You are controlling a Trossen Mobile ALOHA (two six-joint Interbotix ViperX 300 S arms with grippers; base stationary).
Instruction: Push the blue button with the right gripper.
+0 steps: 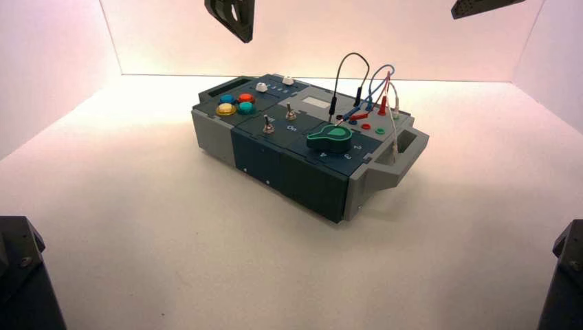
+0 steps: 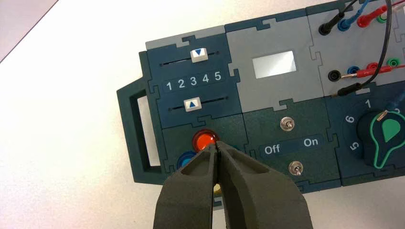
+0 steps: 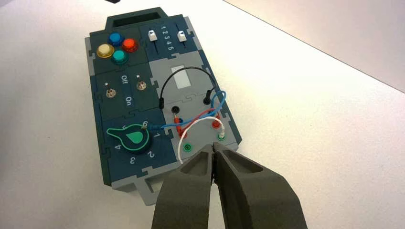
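Note:
The blue button (image 1: 226,99) sits at the far left end of the box (image 1: 289,172), in a cluster with the red (image 1: 246,97), yellow (image 1: 225,109) and teal (image 1: 247,108) buttons. In the right wrist view the blue button (image 3: 115,38) lies at the far end of the box. My right gripper (image 3: 212,147) is shut and empty, high above the wired end; it shows at the high view's top right (image 1: 467,9). My left gripper (image 2: 217,143) is shut and empty, hovering over the button cluster (image 1: 242,31), with the blue button (image 2: 184,160) partly hidden beside it.
Black, blue, red and white wires (image 1: 371,89) arch over the box's right end. A large green knob (image 1: 330,137), two toggle switches (image 1: 268,125) and two white sliders (image 1: 261,87) lie between. Black arm bases (image 1: 20,275) stand at the front corners. White walls enclose the table.

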